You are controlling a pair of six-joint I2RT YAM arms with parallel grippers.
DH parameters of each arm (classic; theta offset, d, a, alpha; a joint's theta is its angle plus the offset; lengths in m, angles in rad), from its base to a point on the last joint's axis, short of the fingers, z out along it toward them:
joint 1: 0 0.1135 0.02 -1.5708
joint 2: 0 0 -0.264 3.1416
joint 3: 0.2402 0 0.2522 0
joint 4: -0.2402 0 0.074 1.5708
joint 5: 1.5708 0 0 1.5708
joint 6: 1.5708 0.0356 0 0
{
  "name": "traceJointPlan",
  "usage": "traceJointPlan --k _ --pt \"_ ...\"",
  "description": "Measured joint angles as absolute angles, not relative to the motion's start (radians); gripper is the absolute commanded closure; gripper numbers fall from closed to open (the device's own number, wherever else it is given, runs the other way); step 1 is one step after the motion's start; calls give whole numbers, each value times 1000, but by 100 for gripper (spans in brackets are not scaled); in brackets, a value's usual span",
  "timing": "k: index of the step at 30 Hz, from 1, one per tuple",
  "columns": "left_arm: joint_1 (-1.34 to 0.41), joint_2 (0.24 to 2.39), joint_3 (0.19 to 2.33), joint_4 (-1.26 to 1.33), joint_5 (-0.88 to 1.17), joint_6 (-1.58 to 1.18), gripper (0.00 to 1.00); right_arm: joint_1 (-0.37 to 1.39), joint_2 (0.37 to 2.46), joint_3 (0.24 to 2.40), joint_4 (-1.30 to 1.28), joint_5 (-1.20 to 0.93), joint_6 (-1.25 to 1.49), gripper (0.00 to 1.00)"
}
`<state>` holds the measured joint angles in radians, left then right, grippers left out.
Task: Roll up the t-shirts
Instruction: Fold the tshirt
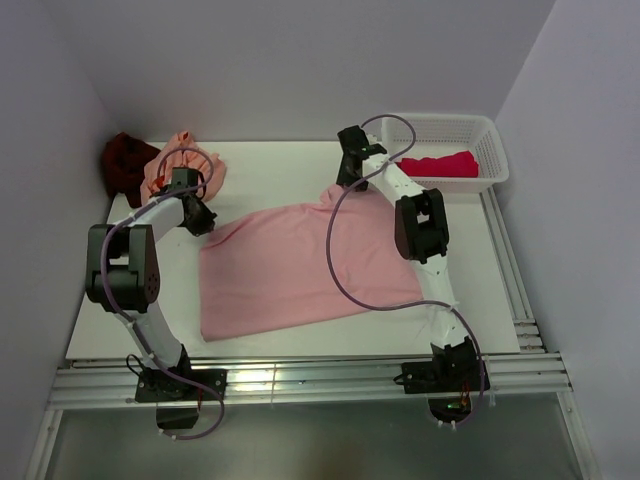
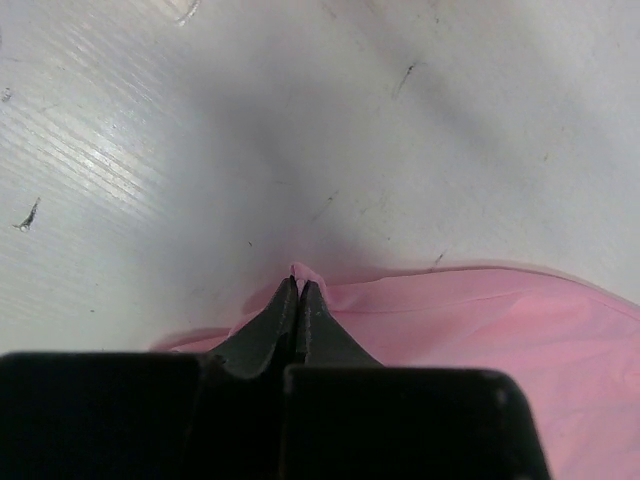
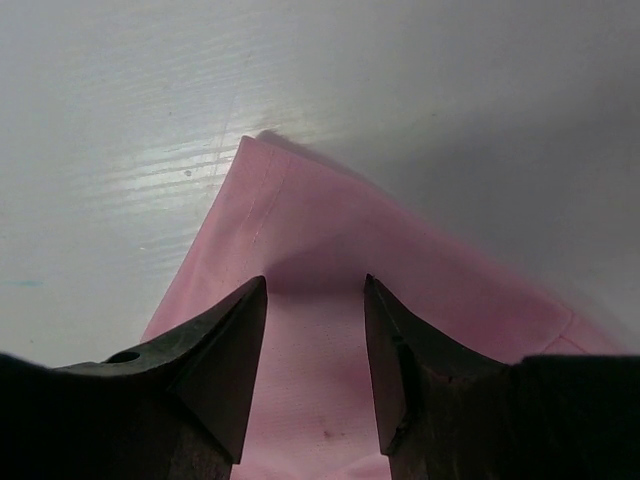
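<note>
A light pink t-shirt (image 1: 290,265) lies spread flat on the white table. My left gripper (image 1: 200,222) is shut on its far left corner, a nub of pink cloth (image 2: 303,272) pinched between the fingertips. My right gripper (image 1: 350,180) is open over the shirt's far right corner (image 3: 300,230), both jaws over the cloth. A peach-orange t-shirt (image 1: 180,160) and a dark maroon t-shirt (image 1: 125,160) lie bunched at the back left. A bright red t-shirt (image 1: 445,165) lies in the basket.
A white lattice basket (image 1: 490,150) stands at the back right. Walls close the left, back and right sides. A metal rail (image 1: 300,380) runs along the near edge by the arm bases.
</note>
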<state>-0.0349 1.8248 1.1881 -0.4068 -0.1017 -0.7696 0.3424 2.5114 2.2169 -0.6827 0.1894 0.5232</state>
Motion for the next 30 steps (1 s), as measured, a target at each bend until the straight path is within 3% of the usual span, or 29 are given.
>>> traceJointPlan --k 9,14,20,23,30 --pt "-54 1814 1187 -405 -102 -761 100 346 2511 2218 -715 252 490 48" --pt "-59 1814 1187 -408 -102 -752 100 350 2511 2220 -736 276 464 74" --pt "-60 1814 1187 -408 -102 -747 100 351 2511 2224 -748 274 451 94" --pt "-60 1814 1187 -408 -102 -744 100 352 2511 2219 -733 273 450 100" --pt "-63 1814 1188 -410 -103 -744 100 351 2461 2106 -611 278 451 100"
